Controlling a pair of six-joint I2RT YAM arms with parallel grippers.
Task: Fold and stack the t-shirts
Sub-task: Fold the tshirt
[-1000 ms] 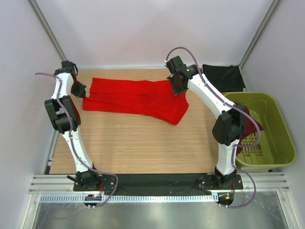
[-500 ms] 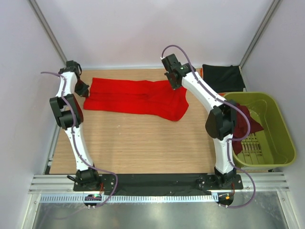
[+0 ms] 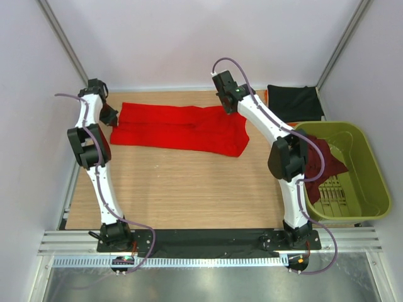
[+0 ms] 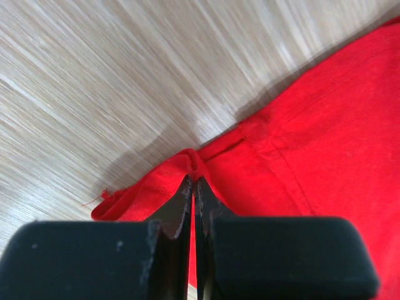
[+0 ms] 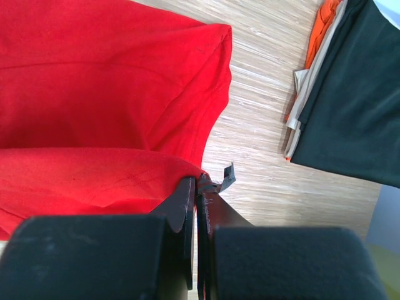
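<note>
The bright red t-shirt (image 3: 179, 129) lies stretched across the far half of the table, folded into a long band. My left gripper (image 3: 108, 116) is shut on its left end; in the left wrist view the fingertips (image 4: 194, 182) pinch a bunched red hem. At the shirt's far right corner my right gripper (image 3: 228, 104) is shut too, and the right wrist view shows the cloth edge (image 5: 125, 169) pinched between its tips (image 5: 199, 182). A black t-shirt (image 3: 295, 100) lies folded at the far right. The dark maroon t-shirt (image 3: 326, 160) lies inside the basket.
An olive-green plastic basket (image 3: 362, 189) stands off the table's right side. The black t-shirt (image 5: 359, 94) rests on orange and grey cloth (image 5: 312, 50) near my right gripper. Bare wood (image 3: 189, 189) fills the near half of the table. White walls close in the back and sides.
My right gripper has drawn toward the far edge with the red cloth. The shirt's drooping right part has been pulled up, so the band lies straighter and flatter.
</note>
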